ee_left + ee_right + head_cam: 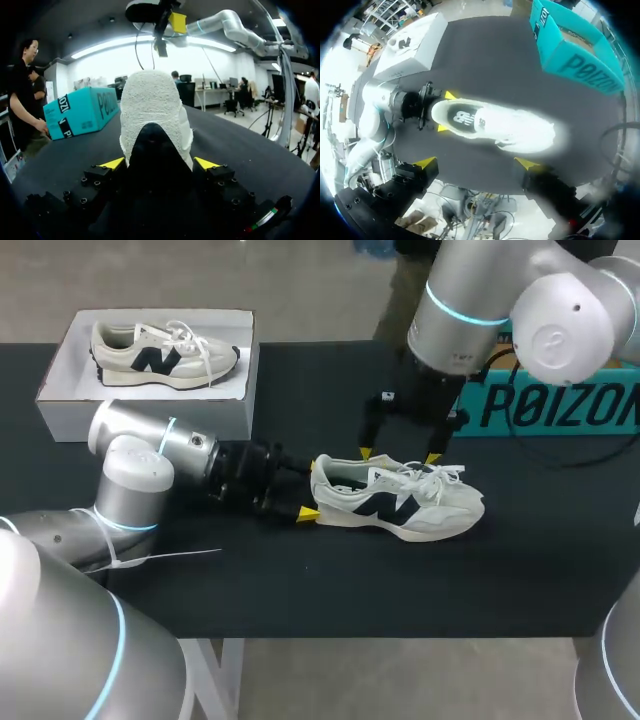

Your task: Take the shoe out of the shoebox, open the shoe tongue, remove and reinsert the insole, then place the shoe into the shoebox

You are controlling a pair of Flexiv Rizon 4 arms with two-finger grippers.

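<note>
A white sneaker with a dark side logo (400, 502) lies on its sole in the middle of the black table (300, 580), toe to the right. My left gripper (310, 490) is level with the table and shut on the heel, one yellow tip on each side; the left wrist view shows the heel (155, 110) filling the space between the fingers (112, 163). My right gripper (398, 455) hangs open just above the shoe's opening and laces. From the right wrist view the shoe (490, 122) lies below the spread fingers (425, 162), its dark insole (460, 117) showing inside.
A white open box (60, 390) at the back left holds a second sneaker (160, 355). A teal box (560, 405) stands at the back right, with a dark cable (590, 455) in front of it.
</note>
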